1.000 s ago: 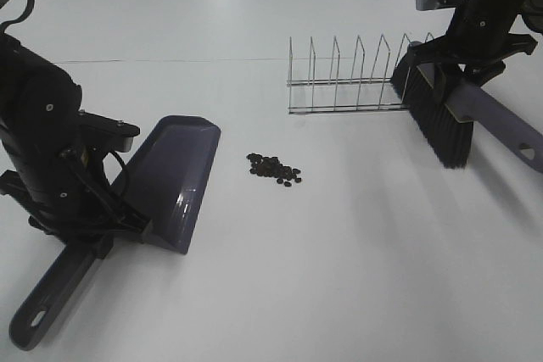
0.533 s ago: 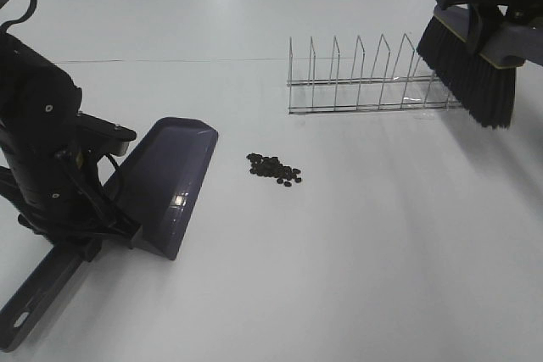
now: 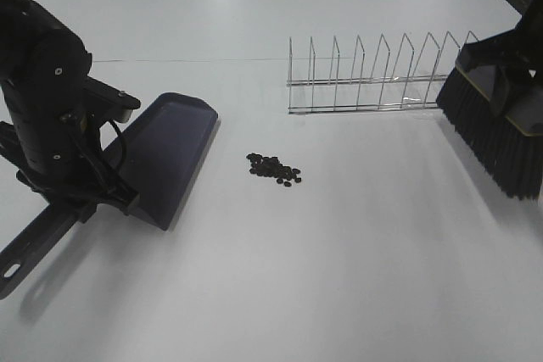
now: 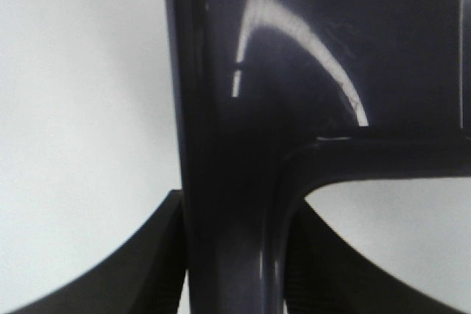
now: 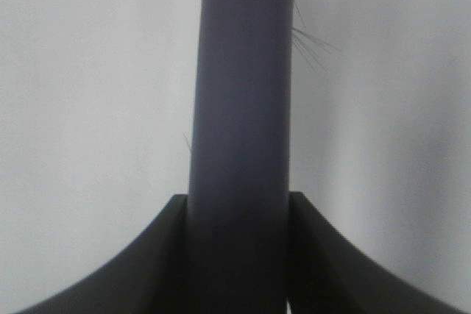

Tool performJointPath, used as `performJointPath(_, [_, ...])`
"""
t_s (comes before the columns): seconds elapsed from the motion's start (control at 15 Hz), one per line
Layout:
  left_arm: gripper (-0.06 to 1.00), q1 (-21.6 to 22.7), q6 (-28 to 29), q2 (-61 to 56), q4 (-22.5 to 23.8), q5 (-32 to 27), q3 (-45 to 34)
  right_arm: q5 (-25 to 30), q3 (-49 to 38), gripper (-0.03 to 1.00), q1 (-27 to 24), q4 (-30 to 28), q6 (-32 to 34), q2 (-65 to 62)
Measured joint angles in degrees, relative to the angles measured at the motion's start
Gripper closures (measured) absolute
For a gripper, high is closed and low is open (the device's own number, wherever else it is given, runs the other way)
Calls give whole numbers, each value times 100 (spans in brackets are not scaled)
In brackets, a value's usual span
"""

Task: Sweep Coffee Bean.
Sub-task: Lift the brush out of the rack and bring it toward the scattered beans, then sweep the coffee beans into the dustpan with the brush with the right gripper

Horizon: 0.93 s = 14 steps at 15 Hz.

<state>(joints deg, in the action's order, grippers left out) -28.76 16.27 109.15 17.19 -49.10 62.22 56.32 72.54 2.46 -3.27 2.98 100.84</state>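
The white table top (image 3: 356, 277) fills the whole high view; of the room only dark corners show. The heap of dark brown coffee beans (image 3: 274, 169) lies near the middle, at three o'clock from the purple plastic dustpan (image 3: 165, 154) and seven o'clock from the silver wire rack (image 3: 365, 74). The left gripper (image 4: 235, 270) pinches the dustpan handle; the right gripper (image 5: 239, 255) pinches the handle of the black-bristled brush (image 3: 496, 137), cut by the frame edge at three o'clock. Both wrist views are blurred.

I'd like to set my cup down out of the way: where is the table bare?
Bare: the wide near stretch of table in front of the coffee beans, and the far strip behind the wire rack. Crowded: dustpan to beans, and around the brush.
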Motion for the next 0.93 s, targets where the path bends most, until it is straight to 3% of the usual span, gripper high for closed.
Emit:
performJointPath(0.2, [61, 0, -178, 561, 120, -453, 636, -533, -332, 66, 619, -481, 590, 86])
performJointPath(0.53, [61, 0, -762, 1083, -579, -779, 1203, -636, -321, 66, 1782, -1776, 1524, 751])
performJointPath(0.93, [61, 0, -1261, 1215, -1180, -831, 1203, -539, 418, 66, 2544, -1793, 1707, 1547])
